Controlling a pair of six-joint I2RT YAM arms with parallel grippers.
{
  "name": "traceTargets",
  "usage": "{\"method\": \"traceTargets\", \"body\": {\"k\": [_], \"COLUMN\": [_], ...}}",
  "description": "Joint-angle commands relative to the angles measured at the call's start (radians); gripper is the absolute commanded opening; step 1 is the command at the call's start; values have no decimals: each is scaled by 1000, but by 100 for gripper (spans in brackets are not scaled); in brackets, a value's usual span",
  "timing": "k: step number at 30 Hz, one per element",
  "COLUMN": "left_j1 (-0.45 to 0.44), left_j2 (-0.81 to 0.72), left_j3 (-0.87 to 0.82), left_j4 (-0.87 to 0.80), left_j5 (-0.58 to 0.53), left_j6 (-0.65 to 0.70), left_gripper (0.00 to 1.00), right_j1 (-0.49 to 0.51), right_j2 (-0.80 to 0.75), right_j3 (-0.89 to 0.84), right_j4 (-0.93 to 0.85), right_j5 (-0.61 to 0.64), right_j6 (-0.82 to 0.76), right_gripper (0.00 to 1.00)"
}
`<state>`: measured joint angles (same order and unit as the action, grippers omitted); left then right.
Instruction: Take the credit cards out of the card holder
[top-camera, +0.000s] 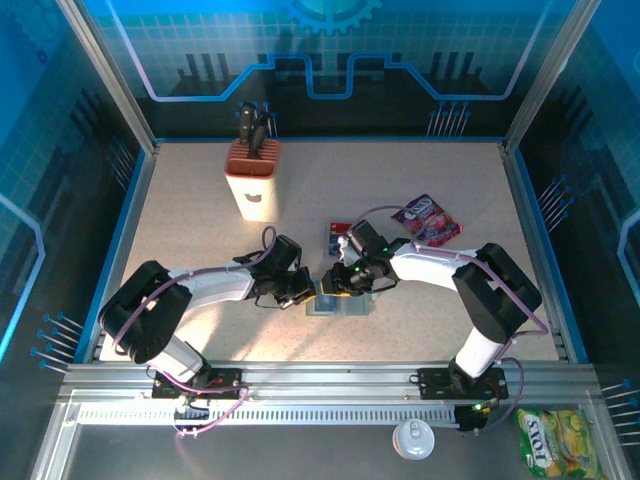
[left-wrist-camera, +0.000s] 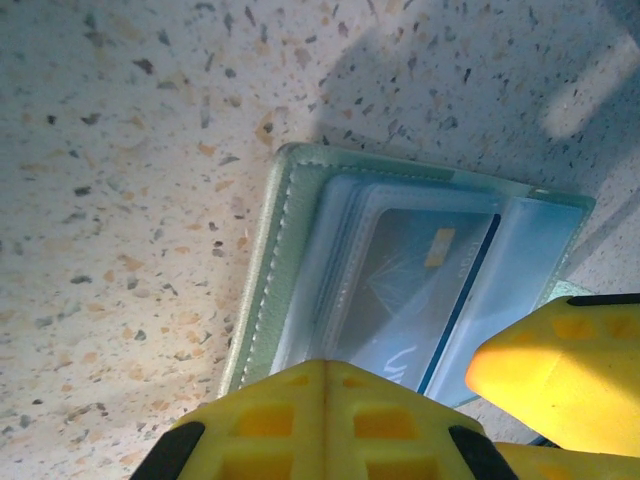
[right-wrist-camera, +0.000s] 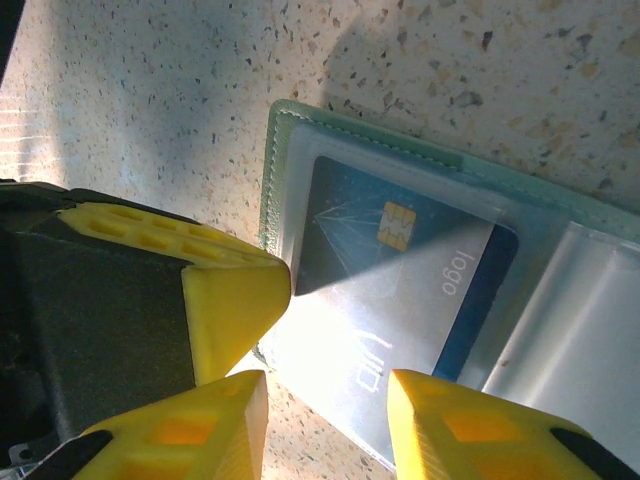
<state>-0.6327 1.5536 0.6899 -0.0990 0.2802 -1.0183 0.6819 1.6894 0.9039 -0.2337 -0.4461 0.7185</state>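
Observation:
The card holder (top-camera: 340, 305) lies open on the speckled table, its green stitched edge (left-wrist-camera: 285, 250) and clear sleeves facing up. A blue credit card (right-wrist-camera: 400, 280) with a gold chip sits inside a sleeve (left-wrist-camera: 420, 290). Another blue card with a red band (top-camera: 338, 238) lies loose on the table behind the holder. My left gripper (top-camera: 310, 291) is shut, and its joined tips (left-wrist-camera: 335, 372) rest at the holder's edge. My right gripper (right-wrist-camera: 328, 400) stands open over the holder, with the card's end between its fingers (right-wrist-camera: 470, 425). One right finger (left-wrist-camera: 560, 370) shows beside the left tips.
A tan knife block (top-camera: 252, 175) stands at the back left. A purple snack packet (top-camera: 428, 220) lies right of the loose card. Off the table, by the front rail, are a white cap (top-camera: 412, 438) and a green packet (top-camera: 558, 445).

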Motion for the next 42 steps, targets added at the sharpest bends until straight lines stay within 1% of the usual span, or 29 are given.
{"method": "traceTargets", "body": {"k": [1, 19, 36, 42], "left_j1": [7, 7, 8, 8], "left_j2": [17, 7, 1, 2], "left_j3": [13, 8, 3, 3], "left_j4": [-30, -28, -27, -27], "left_j5": [-12, -12, -15, -15], "left_j6": [17, 15, 11, 10], "left_gripper": [3, 2, 3, 2], "right_j1": [13, 13, 12, 13], "right_j2": [18, 36, 12, -1], "right_j3": [-10, -19, -19, -19], "right_j4": [9, -5, -51, -23], "right_j5": [-8, 19, 54, 25], "right_j6": [7, 0, -17, -1], "right_gripper": [38, 41, 43, 40]}}
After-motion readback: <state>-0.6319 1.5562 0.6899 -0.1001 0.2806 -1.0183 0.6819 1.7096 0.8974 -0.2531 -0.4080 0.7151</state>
